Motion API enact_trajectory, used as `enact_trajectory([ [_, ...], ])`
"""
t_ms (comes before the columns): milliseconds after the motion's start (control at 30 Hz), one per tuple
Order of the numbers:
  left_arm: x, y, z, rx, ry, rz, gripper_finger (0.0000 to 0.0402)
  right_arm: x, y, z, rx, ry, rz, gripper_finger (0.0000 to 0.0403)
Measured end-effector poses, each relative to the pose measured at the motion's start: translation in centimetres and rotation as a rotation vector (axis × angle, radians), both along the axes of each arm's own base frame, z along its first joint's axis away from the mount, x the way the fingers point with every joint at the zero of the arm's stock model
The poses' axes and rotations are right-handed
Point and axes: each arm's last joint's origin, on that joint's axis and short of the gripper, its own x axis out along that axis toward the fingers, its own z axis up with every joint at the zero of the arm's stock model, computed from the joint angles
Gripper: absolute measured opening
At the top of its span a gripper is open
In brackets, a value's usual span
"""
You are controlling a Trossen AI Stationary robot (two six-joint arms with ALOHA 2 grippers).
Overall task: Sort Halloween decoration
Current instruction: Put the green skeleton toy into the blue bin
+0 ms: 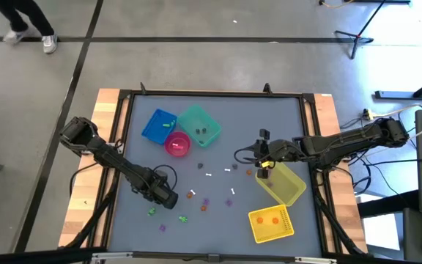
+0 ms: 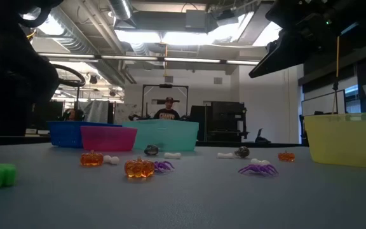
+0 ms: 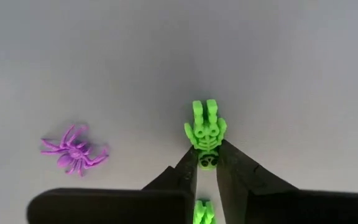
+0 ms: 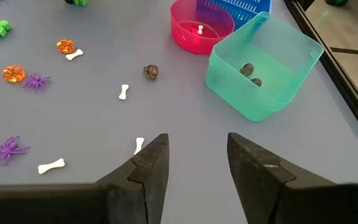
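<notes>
Plastic, by the look: green skeleton (image 3: 206, 134) likely stiff, light, slick and thin. Lies flat on the grey bench (image 1: 218, 117), just beside the purple spider (image 3: 73, 152). Left pincer (image 3: 207, 163) nipped on its skull end; best taken across the narrow skull or ribs, squarely, lest it squirt out. Right pincer (image 4: 197, 158) gapes empty, near the yellow bin.

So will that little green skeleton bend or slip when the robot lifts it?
Probably not bend: the green skeleton looks like hard moulded plastic. It might twist or slip, since the left gripper pinches only its head end. It's tiny, so likely very light.
</notes>
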Motion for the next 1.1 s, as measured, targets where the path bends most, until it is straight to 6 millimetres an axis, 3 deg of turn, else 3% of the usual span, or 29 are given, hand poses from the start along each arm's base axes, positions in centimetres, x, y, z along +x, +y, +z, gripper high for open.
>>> enact_trajectory([
  [267, 0.4, -0.2, 0.3, 0.002, -0.019, -0.03, 0.0024, 0.0, 0.0, 0.0, 0.0, 0.0, 0.0, 0.0161],
  [433, 2.1, -0.5, 2.0, 0.0, -0.122, -0.096, 0.0023, 0.0, 0.0, 0.0, 0.0, 0.0, 0.0, 0.0161],
  [600, 4.2, 0.6, 4.0, 0.038, -0.232, -0.143, 0.0023, 0.0, 0.0, 0.0, 0.0, 0.0, 0.0, 0.0161],
  [733, 5.6, 3.1, 6.1, 0.096, -0.309, -0.224, 0.0023, 0.0, 0.0, 0.0, 0.0, 0.0, 0.0, 0.0161],
  [867, 6.0, 6.8, 8.5, 0.212, -0.357, -0.306, 0.0023, 0.0, 0.0, 0.0, 0.0, -0.002, 0.0, 0.0161],
  [1100, 3.5, 14.4, 12.1, 0.415, -0.283, -0.346, 0.0023, 0.0, 0.0, 0.0, 0.002, -0.001, -0.002, 0.0161],
])
